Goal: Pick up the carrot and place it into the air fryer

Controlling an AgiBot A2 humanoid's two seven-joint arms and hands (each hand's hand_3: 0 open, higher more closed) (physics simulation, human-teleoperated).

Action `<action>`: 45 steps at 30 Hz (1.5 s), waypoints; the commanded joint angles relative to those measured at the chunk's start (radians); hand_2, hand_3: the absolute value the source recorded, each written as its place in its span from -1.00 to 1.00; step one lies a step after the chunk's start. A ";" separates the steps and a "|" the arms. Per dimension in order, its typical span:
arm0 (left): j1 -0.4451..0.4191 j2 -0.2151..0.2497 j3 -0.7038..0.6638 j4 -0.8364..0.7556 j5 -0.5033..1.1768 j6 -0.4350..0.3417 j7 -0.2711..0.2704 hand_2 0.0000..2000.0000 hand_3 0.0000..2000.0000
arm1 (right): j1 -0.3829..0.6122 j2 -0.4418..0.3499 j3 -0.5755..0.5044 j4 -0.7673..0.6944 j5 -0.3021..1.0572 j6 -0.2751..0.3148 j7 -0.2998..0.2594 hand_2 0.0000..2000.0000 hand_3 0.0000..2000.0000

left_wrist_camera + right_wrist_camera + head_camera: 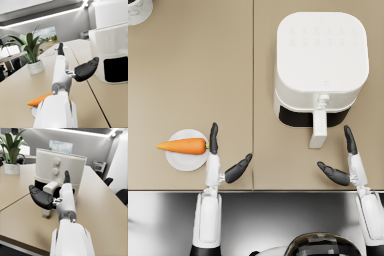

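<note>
My left hand point(223, 159) is spread and holds nothing, fingers pointing straight toward the far side of the table point(188, 75) and thumb splayed out to the right. Its fingertips point(214, 136) sit just beside the stem end of the carrot point(182, 146); whether they touch it I cannot tell. My right hand point(344, 159) is spread the same way and empty, fingers pointing away from me and thumb angled left, just right of the air fryer's handle point(319, 129). Both white forearms reach up from the near edge of the table, roughly parallel. The carrot lies on its side across a small white plate point(184, 161) at the near left of the table, its tip pointing left past the plate's rim. The white air fryer point(320, 65) stands at the far right, handle facing me. A potted plant point(31, 53) sits farther back on the left.
</note>
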 commanded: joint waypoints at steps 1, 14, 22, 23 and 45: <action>0.009 0.001 -0.092 -0.012 0.045 0.000 0.000 -1.00 -1.00 | 0.011 -0.008 -0.009 -0.008 0.012 0.000 0.000 -1.00 -1.00; 0.015 0.009 -0.227 0.014 0.631 -0.001 0.000 -1.00 -1.00 | -0.002 -0.033 -0.017 -0.024 0.041 0.000 0.000 -1.00 -1.00; 0.047 0.001 -0.231 0.053 0.995 -0.365 -0.189 -1.00 -1.00 | -0.002 -0.052 -0.021 -0.021 0.041 0.000 0.000 -1.00 -1.00; 0.048 0.000 -0.229 0.050 1.040 -0.380 -0.198 -1.00 -1.00 | -0.002 -0.054 -0.022 -0.021 0.041 0.000 0.000 -1.00 -1.00; 0.163 -0.011 -0.179 0.425 1.610 -0.444 -0.217 -1.00 -1.00 | -0.006 -0.096 -0.045 -0.040 0.041 0.000 0.000 -1.00 -1.00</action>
